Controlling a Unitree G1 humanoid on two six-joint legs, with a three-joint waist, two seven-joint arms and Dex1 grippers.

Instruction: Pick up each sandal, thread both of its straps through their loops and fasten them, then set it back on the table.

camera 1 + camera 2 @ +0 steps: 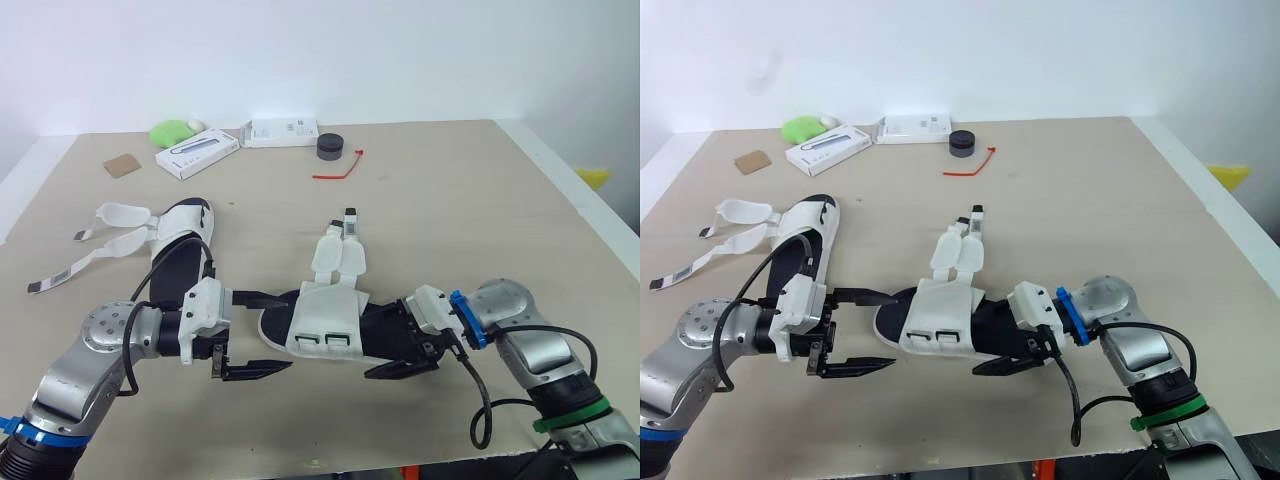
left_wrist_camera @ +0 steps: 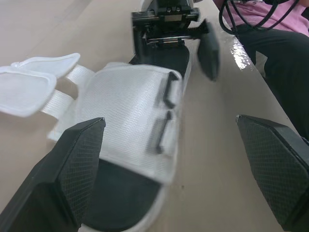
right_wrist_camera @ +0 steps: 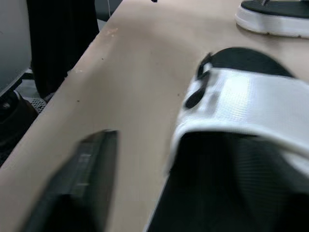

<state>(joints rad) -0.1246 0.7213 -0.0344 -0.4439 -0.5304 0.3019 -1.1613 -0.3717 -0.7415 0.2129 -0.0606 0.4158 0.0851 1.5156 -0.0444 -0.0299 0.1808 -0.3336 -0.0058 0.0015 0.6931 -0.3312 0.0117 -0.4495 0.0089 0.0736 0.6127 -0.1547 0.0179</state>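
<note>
**A:** Head camera: the near sandal (image 1: 325, 325) lies flat on the surface (image 1: 450, 200), and its straps (image 1: 338, 255) are loose, flopped toward the far side. The left hand (image 1: 288, 332) is spread wide at the toe.

**B:** The right hand (image 1: 400, 352) is at the heel, spread as well. The second sandal (image 1: 180, 250) sits off to the left.

**A:** Left wrist: both fingers (image 2: 72, 164) flank the toe without touching it. The loops (image 2: 164, 111) are unthreaded.

**B:** Right wrist: one finger (image 3: 87, 174) lies clear of the sandal's side.
</note>
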